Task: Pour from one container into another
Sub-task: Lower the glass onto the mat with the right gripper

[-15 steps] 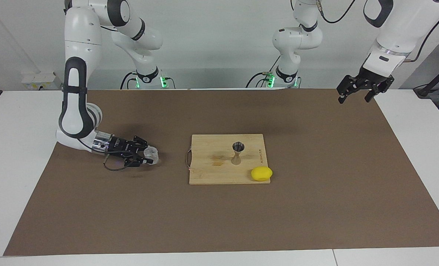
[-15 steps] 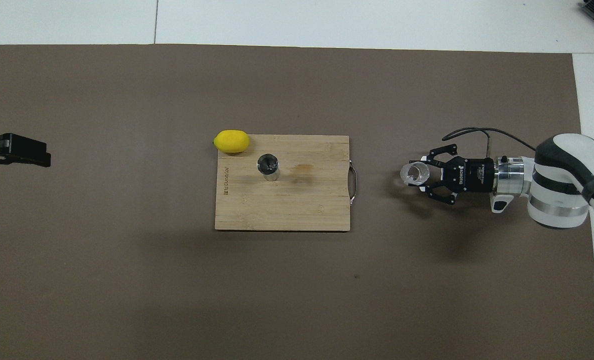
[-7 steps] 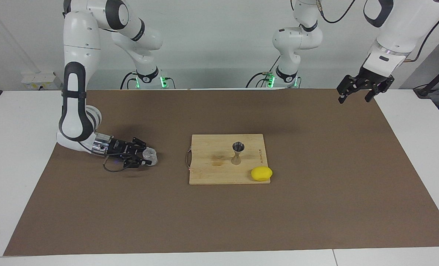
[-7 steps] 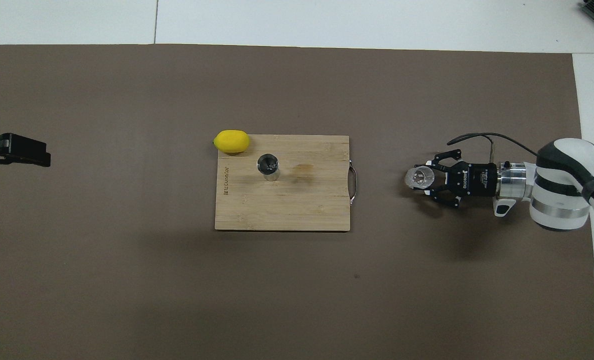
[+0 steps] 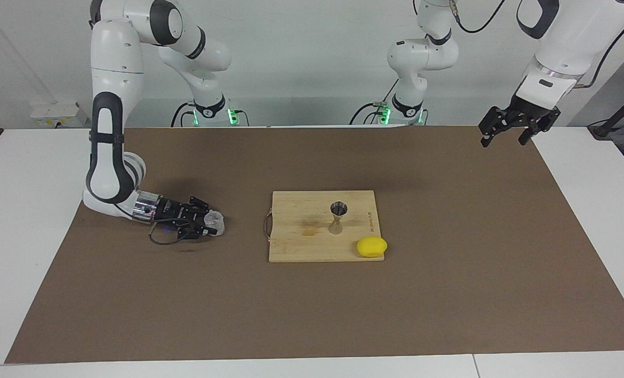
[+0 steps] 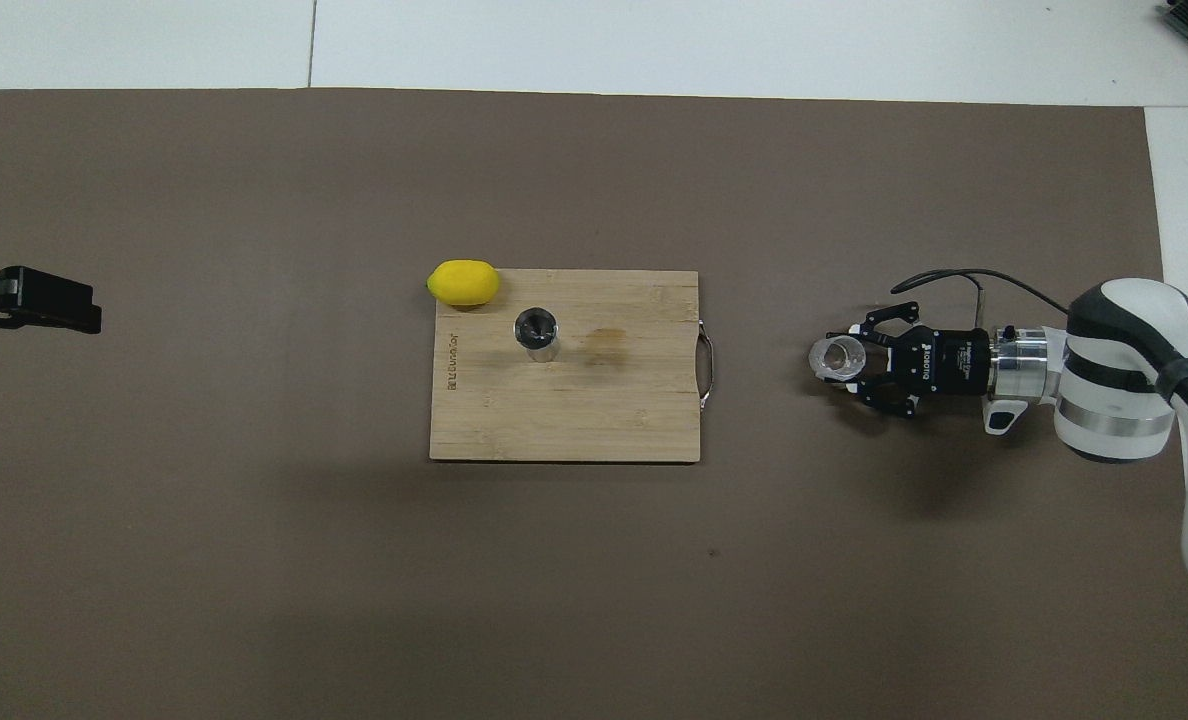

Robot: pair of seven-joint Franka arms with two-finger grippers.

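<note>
Cup [image 5: 215,219] sits low at the right arm's end of the brown mat [image 5: 448,294], clear and squat, its open mouth up in the overhead view [image 6: 836,357]; whether it rests on the mat or is just off it cannot be told. Right gripper [image 5: 207,223] lies nearly level beside it, reaching from that arm's end toward the board, its fingers closed onto the cup's sides so the cup is gripped between them [image 6: 859,360]. Next, toward the middle of the mat, comes the board [image 5: 296,247], a wooden rectangle with a small handle loop on the edge that faces the cup, well apart from it. Jigger [image 5: 338,217] stands upright on the board, hourglass-shaped and silvery, its upper cone open to the top [image 6: 536,331]. Lemon [image 5: 372,247] lies at the board's corner farther from the robots, toward the left arm's end, mostly on the wood and barely over the edge [image 6: 464,282]. Last, the left gripper [image 5: 505,131] waits raised over the middle of the mat's edge at the left arm's end, its fingers spread apart and nothing between them; overhead only its dark tip [image 6: 29,300] shows
</note>
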